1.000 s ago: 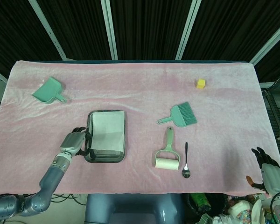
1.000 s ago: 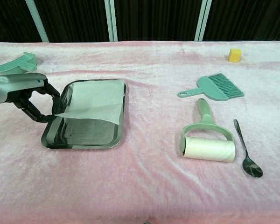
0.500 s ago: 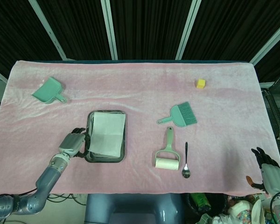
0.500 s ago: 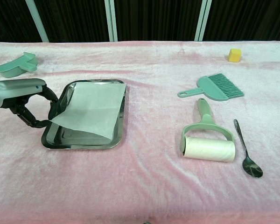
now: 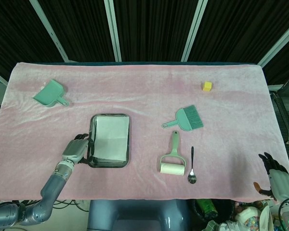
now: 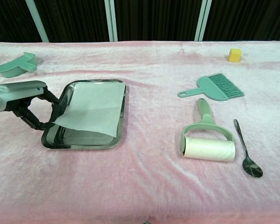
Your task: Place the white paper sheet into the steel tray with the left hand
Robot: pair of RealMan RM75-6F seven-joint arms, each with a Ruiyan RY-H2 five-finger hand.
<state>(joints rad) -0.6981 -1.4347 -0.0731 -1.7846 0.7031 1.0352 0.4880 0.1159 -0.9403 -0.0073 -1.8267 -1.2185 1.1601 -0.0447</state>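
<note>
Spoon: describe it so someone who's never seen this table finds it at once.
Start at the pink cloth covering the table and go to its right front area, where a green-handled lint roller lies. The spoon lies just right of the roller, apart from it, bowl toward the front edge. It is the only slim dark metal thing there; its neighbours are green plastic.

pink cloth (image 5: 144, 91) covers table; tray (image 5: 93, 162), brush (image 5: 185, 119), roller (image 5: 172, 163) on it.

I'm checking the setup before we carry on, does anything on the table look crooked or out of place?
Only the white paper sheet: it sits in the steel tray unsettled, its near-left corner raised at the left rim, where the left hand is. Everything else looks undisturbed.
</note>
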